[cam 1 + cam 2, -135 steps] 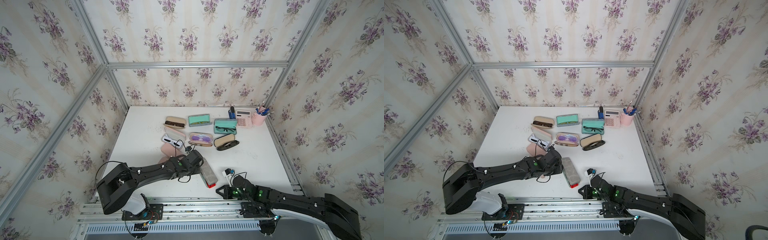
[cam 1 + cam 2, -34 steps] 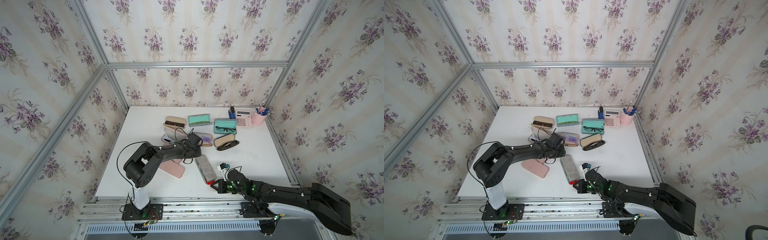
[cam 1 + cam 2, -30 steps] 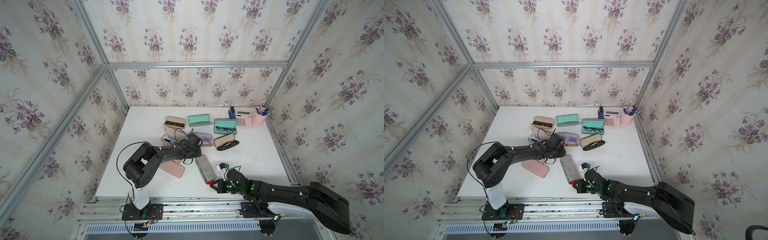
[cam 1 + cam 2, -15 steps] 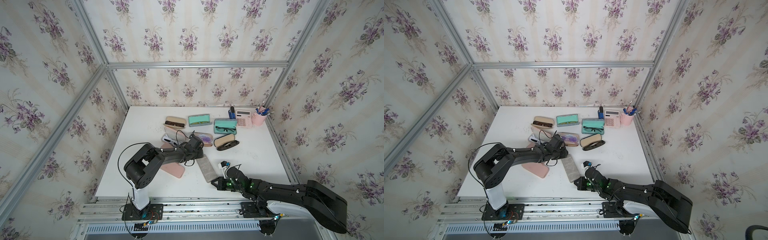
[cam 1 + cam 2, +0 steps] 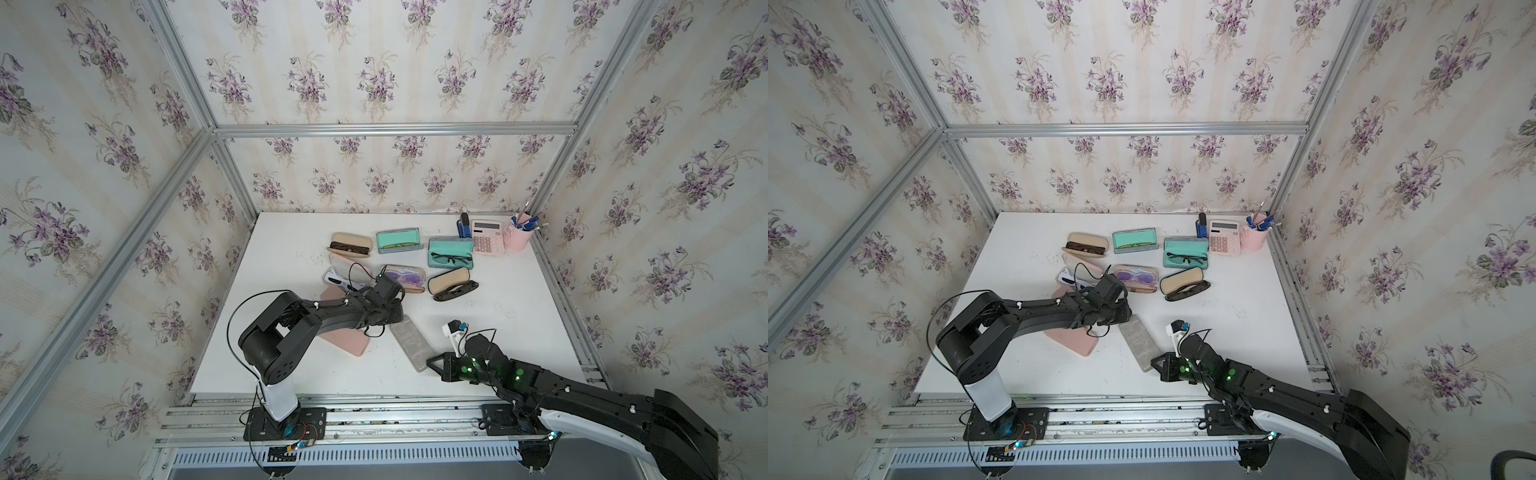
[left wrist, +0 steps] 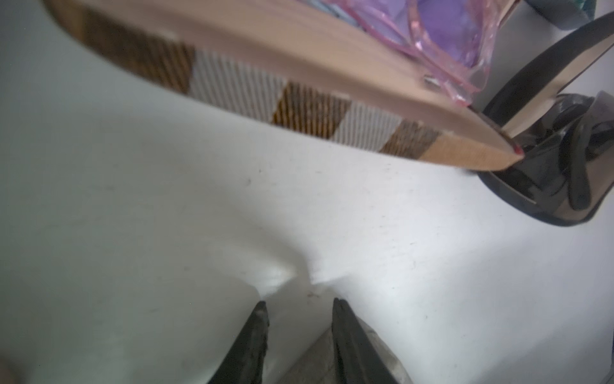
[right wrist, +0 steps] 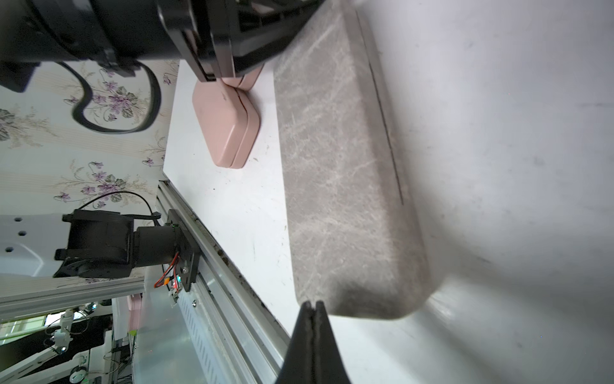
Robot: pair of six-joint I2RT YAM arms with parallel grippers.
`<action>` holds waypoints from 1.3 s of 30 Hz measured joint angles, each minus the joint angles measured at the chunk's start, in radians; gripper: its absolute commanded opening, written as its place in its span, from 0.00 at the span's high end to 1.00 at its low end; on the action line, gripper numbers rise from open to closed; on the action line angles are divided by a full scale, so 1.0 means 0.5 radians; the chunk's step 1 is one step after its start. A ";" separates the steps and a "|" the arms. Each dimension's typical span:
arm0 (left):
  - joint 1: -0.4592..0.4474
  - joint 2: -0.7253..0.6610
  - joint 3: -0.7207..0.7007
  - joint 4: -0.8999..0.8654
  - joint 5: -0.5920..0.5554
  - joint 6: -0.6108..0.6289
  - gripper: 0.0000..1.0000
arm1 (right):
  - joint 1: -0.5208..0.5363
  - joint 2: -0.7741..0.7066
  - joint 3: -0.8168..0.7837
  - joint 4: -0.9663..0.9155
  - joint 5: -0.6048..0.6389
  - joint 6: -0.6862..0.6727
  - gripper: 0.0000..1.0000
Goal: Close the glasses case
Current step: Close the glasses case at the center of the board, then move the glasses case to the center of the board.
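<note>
Starting at the left, a closed pink case lies partly under my left arm, just beside the job. The left gripper sits low over the far end of the grey glasses case. In its wrist view the fingers stand apart, with bare table between the tips and the grey lid showing beneath them, so they are clamped on nothing. The grey case lies flat near the front middle of the table. From the right wrist view its seam reads as a thin dark line along the side, with the lid down. At its near end the right gripper has its tips pressed together and empty, right at the case's corner. I cannot tell whether they touch it or stop just short.

I judge the closing all but done: the lid is down, though possibly not latched. Next I'd want a light downward press on the lid while the right tips brace that end against sliding. Both arms should then lift straight up so nothing drags the case.
</note>
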 measured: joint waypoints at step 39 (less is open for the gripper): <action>-0.153 -1.574 -0.217 -0.879 -0.514 0.398 0.00 | -0.131 0.789 0.227 0.251 0.079 0.014 0.48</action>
